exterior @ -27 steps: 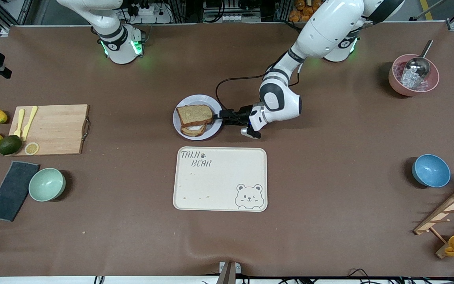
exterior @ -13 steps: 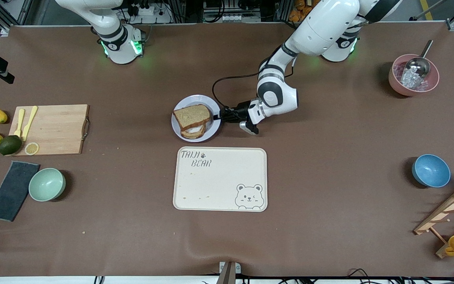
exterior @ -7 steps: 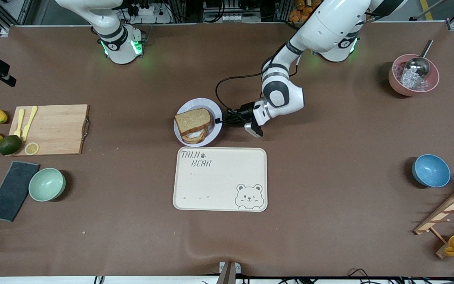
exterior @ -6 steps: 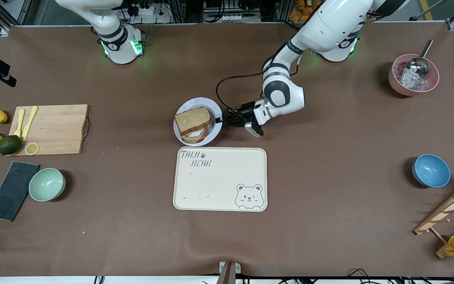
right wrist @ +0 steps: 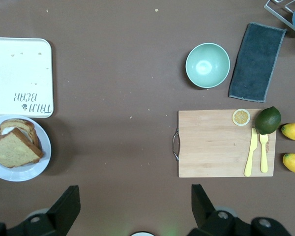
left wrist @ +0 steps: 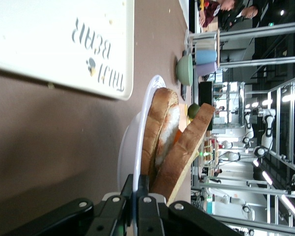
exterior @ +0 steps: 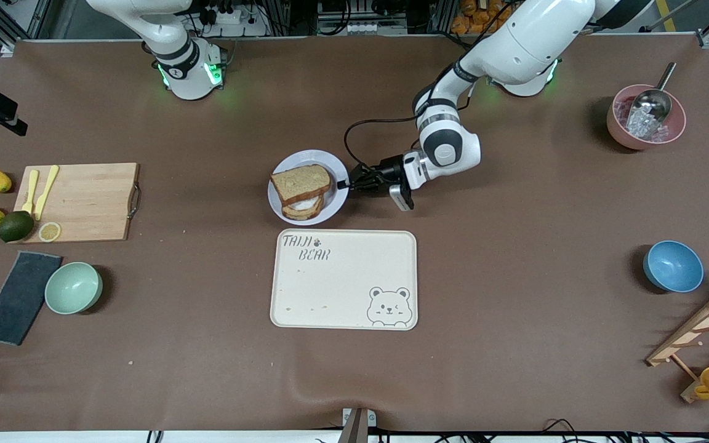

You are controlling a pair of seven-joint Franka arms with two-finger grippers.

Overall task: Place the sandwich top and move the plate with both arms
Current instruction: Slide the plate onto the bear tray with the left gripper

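The left gripper (exterior: 346,183) is clamped on the rim of the plate (exterior: 335,205), which carries the sandwich top (exterior: 300,183). The right gripper (right wrist: 132,206), fingers apart, waits high over the table.

The words "TAIJI BEAR" are being shown in dark outlined capitals on a cream rectangular tray (exterior: 343,279), in the corner lying nearest the plate. "TAIJI" is being followed by a small paw mark, with "BEAR" printed on the line beneath. A cartoon bear face is being displayed in the tray's diagonally opposed corner. No other readable text, label or number is being shown anywhere else.
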